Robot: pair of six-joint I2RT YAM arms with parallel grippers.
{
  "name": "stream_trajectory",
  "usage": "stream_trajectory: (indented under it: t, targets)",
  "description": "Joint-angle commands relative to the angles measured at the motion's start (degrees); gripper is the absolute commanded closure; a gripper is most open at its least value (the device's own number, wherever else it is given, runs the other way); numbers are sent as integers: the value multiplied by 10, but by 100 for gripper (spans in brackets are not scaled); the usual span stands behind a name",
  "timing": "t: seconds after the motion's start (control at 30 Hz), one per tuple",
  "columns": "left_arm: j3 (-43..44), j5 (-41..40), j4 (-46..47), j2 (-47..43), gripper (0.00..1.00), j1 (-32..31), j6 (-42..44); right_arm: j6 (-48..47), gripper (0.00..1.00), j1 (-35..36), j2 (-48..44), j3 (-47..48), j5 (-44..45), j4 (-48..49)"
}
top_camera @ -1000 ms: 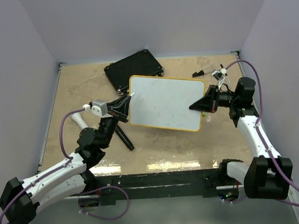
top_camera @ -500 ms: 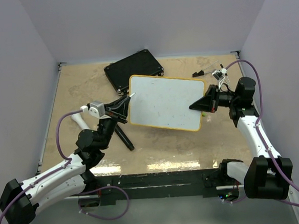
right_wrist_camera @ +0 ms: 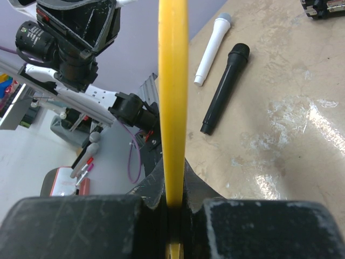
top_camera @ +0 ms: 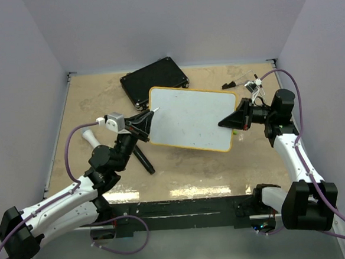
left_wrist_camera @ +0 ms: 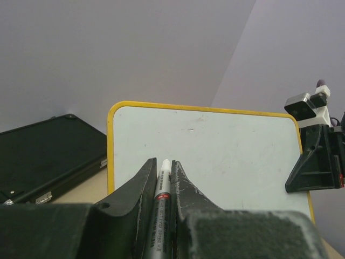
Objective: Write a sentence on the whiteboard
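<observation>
The whiteboard (top_camera: 189,119), white with a yellow rim, is held by its right edge in my shut right gripper (top_camera: 226,124). The right wrist view shows the rim (right_wrist_camera: 172,81) edge-on between the jaws of that gripper (right_wrist_camera: 173,199). My left gripper (top_camera: 148,116) is shut on a grey marker (left_wrist_camera: 163,183), whose white tip points at the board's left part (left_wrist_camera: 215,145), near the upper left corner in the top view. I cannot tell if the tip touches. No green sentence shows on the face, only faint specks.
A black case (top_camera: 155,80) lies behind the board, also in the left wrist view (left_wrist_camera: 43,156). A black marker (top_camera: 142,157) and a white pen-shaped piece (top_camera: 90,137) lie on the tan table by my left arm. Small items (top_camera: 240,80) lie at the back right.
My left wrist has shifted slightly, first left and then back and away; the marker tip stays near the board's upper left corner. The right arm and the board have not moved.
</observation>
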Motion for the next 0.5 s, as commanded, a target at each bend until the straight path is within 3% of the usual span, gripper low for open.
stream_trajectory:
  t: [0.0,0.47]
  targets:
    - [35,-13,-33,-3,100,-2,-2,10,100,2,-5,3,-21,34]
    - [45,-12,-47,-1,100,-3,34,10,100,2,-3,3,-21,34]
